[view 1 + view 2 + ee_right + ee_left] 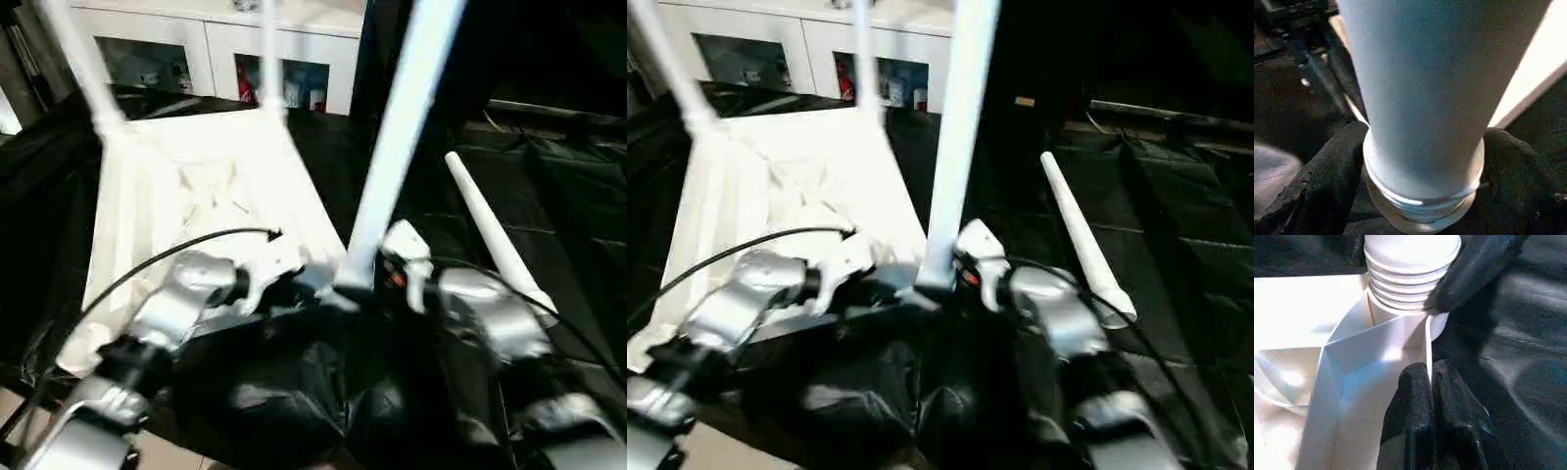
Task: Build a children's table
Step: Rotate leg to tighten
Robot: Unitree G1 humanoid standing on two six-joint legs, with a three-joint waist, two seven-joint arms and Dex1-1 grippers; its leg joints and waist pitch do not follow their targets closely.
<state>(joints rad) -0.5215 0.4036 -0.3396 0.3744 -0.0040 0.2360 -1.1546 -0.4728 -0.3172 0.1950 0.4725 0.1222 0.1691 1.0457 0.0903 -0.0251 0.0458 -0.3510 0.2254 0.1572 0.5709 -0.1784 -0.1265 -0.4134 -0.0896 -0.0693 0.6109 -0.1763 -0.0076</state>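
Observation:
The children's table lies upside down: its white tabletop (127,206) rests on black sheeting with the ribbed underside up. Two white legs (83,59) stand in the far corner sockets. A third leg (402,127) stands tilted in the near right socket, its threaded base (1410,284) partly in. My right gripper (1422,161) is at that base, one black finger (1327,171) pressed against each side of the collar. Beside it my left gripper (1432,396) is shut on the tabletop's thin side wall (1427,347). A fourth leg (490,230) lies loose to the right.
A white glass-door cabinet (216,49) stands behind the tabletop. Black sheeting (578,196) covers the floor, crumpled in front of me. A black cable (167,250) arcs over my left forearm. Bare pale floor (167,455) shows at the near left.

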